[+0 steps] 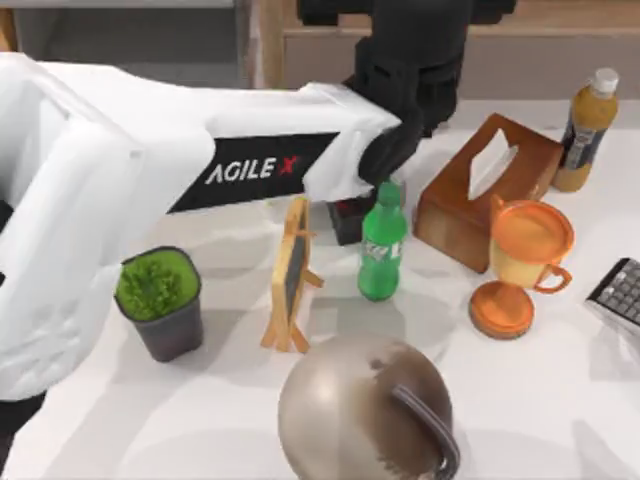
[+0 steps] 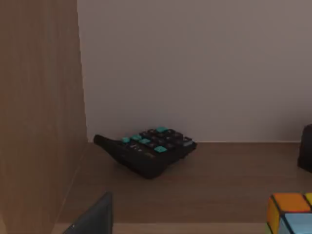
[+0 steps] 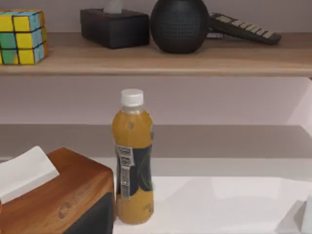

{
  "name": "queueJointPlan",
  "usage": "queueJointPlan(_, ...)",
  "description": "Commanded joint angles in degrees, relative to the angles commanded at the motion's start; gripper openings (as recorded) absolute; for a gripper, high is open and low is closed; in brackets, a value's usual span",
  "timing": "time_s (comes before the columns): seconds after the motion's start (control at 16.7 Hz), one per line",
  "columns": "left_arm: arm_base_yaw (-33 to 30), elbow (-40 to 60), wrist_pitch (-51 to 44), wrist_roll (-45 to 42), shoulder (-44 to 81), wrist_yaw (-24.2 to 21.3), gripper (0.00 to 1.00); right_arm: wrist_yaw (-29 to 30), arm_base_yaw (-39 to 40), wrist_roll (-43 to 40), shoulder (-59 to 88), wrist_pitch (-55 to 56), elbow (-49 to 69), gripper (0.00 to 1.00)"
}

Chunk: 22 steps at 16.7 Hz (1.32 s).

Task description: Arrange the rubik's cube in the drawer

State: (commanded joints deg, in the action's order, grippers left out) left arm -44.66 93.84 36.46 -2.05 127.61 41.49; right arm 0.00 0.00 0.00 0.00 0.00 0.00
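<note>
On the wooden shelf [image 3: 161, 61] at the far side, the rubik's cube [image 3: 22, 36] sits left of a dark tissue box [image 3: 114, 27]. Below, a brown tissue box [image 1: 485, 190] shows a white tissue. My left arm [image 1: 150, 190] reaches far toward the shelf; its fingers are hidden.

On the worktop [image 1: 560, 420], a tissue box [image 1: 487, 190] sits left of the juice bottle [image 1: 586, 130]; the rubik's cube [image 3: 22, 36] rests on the shelf [image 3: 161, 61] above.

Glossy plastic squares on the rubik's cube [image 3: 22, 37], matt wood grain on the shelf [image 3: 161, 59] beneath it, polished wooden tissue box [image 1: 487, 190], white paper tissue [image 1: 491, 162], smooth glossy tabletop [image 1: 560, 390].
</note>
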Motion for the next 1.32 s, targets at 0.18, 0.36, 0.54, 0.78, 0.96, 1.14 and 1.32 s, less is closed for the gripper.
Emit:
queueJointPlan(0.18, -3.2, 7.0, 2.2, 0.6, 10.3, 3.5, 1.0, 0.0, 0.0, 0.0, 0.0, 0.0, 0.0, 1.0)
queueJointPlan(0.36, -4.9, 10.4, 3.2, 1.2, 15.6, 5.3, 1.0, 0.0, 0.0, 0.0, 0.0, 0.0, 0.0, 1.0)
queueJointPlan(0.54, -5.1, 10.8, 3.3, 1.2, 16.1, 5.5, 1.0, 0.0, 0.0, 0.0, 0.0, 0.0, 0.0, 1.0)
queueJointPlan(0.78, -4.8, 10.6, 3.1, 1.2, 16.1, 5.4, 1.0, 0.0, 0.0, 0.0, 0.0, 0.0, 0.0, 1.0)
queueJointPlan(0.96, -4.5, 13.8, 0.7, 1.3, 16.7, 4.8, 1.0, 0.0, 0.0, 0.0, 0.0, 0.0, 0.0, 1.0)
queueJointPlan(1.14, -3.5, 19.7, -3.1, 1.2, 18.6, 3.8, 1.0, 0.0, 0.0, 0.0, 0.0, 0.0, 0.0, 1.0)
queueJointPlan(1.32, -2.1, 26.3, -6.3, 1.1, 21.8, 2.4, 1.0, 0.0, 0.0, 0.0, 0.0, 0.0, 0.0, 1.0)
